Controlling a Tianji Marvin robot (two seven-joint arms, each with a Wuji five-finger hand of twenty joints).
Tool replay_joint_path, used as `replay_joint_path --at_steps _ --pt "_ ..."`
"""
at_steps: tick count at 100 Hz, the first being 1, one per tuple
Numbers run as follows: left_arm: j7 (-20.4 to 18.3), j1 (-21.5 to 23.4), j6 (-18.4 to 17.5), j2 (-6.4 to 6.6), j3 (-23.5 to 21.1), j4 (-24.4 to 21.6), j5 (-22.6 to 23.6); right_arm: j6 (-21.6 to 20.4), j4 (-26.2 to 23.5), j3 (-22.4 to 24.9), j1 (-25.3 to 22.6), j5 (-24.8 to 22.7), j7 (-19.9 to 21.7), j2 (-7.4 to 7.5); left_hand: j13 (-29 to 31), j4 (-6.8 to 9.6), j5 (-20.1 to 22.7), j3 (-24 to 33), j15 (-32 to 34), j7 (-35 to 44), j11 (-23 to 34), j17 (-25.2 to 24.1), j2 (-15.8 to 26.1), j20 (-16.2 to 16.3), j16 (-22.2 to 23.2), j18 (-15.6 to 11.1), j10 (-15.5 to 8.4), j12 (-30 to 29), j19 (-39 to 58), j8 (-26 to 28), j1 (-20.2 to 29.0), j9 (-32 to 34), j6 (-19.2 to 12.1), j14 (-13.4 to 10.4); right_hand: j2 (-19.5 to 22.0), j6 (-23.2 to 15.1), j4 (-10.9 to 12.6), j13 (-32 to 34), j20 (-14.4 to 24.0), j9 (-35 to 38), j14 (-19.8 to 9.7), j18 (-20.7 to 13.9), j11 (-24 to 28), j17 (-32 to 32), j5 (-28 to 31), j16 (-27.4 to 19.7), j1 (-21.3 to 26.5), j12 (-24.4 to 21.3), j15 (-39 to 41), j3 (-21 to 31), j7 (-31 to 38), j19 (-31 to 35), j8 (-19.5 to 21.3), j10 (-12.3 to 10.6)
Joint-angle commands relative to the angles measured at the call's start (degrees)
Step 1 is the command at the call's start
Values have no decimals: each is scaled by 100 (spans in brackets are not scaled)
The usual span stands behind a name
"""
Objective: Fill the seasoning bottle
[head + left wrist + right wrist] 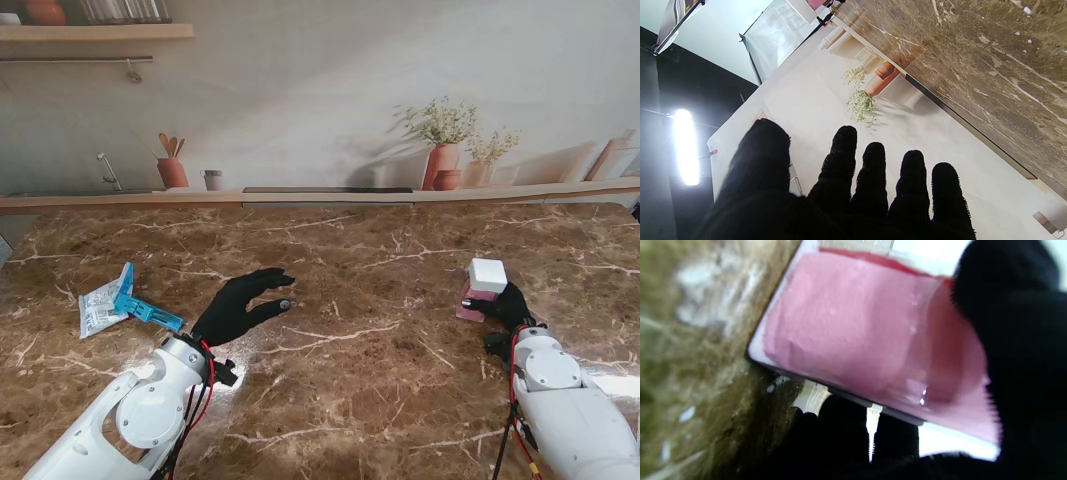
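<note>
The seasoning bottle (482, 290) is a clear square jar with pink contents and a white cap, standing on the marble table at my right. My right hand (508, 305) is closing around its lower part; in the right wrist view the pink bottle (853, 330) fills the picture, with black fingers (1017, 340) around it. A white seasoning packet (101, 304) lies at my far left, a blue clip (146, 307) beside it. My left hand (240, 305) hovers open over the middle-left of the table, fingers (873, 176) spread and holding nothing.
The brown marble table (380, 360) runs back to a ledge and a printed kitchen backdrop (440, 150). A studio lamp (686, 146) shows in the left wrist view.
</note>
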Motion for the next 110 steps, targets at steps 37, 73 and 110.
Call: replay_joint_path --at_steps 37,73,110 --pt "15 21 -86 4 -13 -17 26 92 -1603 -76 -898 82 -777 -239 24 135 124 -200 -126 83 -35 -88 245 58 -37 -111 -148 -68 181 76 82 -19 -118 -310 965 -55 226 4719 155 3430 1371 2546 2084 2736 2364 1779 1397 2885 2334 167 3470 3774 1675 -199" --pt "-111 -29 -192 48 -117 -159 143 377 -3299 -244 -1674 -177 -450 11 68 130 168 -201 -119 124 -36 -101 231 76 -35 -37 -137 -83 270 99 111 8 -178 -298 2259 773 662 3488 -204 2308 1530 2588 2870 1898 535 3499 1522 4905 3308 354 1878 3284 -4261 -7" --pt "-1023 -587 -322 245 -92 -428 242 871 -4422 -873 -2057 -1210 -406 185 138 191 -81 -51 -25 170 8 -83 -454 372 77 274 -185 -18 557 134 464 -143 -283 -155 2821 -243 744 2944 428 1597 1442 2922 3259 3335 1172 3491 1340 5562 4315 602 2430 5256 -2403 -166"
